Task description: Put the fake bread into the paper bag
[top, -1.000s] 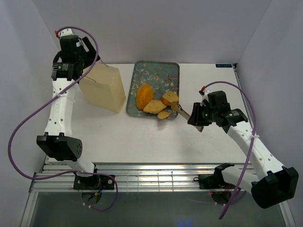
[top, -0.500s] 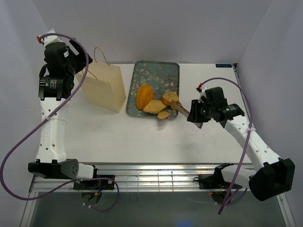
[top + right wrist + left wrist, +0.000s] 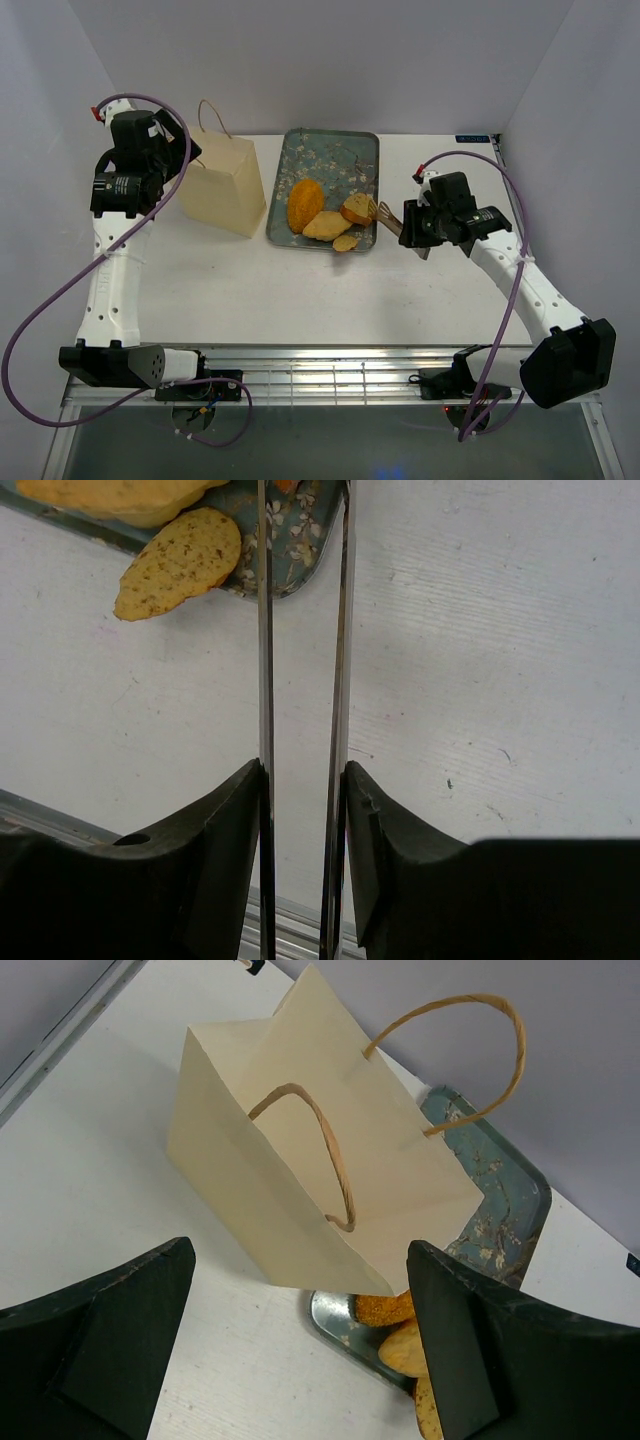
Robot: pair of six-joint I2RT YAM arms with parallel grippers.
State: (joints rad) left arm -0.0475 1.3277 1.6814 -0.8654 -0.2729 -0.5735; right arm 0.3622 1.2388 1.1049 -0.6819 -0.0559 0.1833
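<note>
1. We see the paper bag (image 3: pixel 222 185) standing upright on the table (image 3: pixel 300 300), just left of the floral metal tray (image 3: pixel 340 150). Its mouth is open and both cord handles are raised.
2. All four pieces of fake bread lie on the near half of the tray. The orange loaf (image 3: pixel 304 203) is on the left, with the pale flat slice (image 3: pixel 326 225) against its right side. The brown-crusted slice (image 3: pixel 358 208) is further right, and the small tan bit (image 3: pixel 346 242) sits at the near rim.
3. The left pincer (image 3: pixel 300 1260) hangs up by the bag's left side, aimed down at it. Its fingers are spread wide and hold nothing.
4. The right pincer (image 3: pixel 303 770) is clamped on a pair of metal tongs (image 3: pixel 262 630), with one finger pressed on each blade. A narrow gap separates the blades.
5. The tongs reach toward the tray's right rim, and their tips are close to the brown-crusted slice. We cannot tell whether they touch it.
</note>
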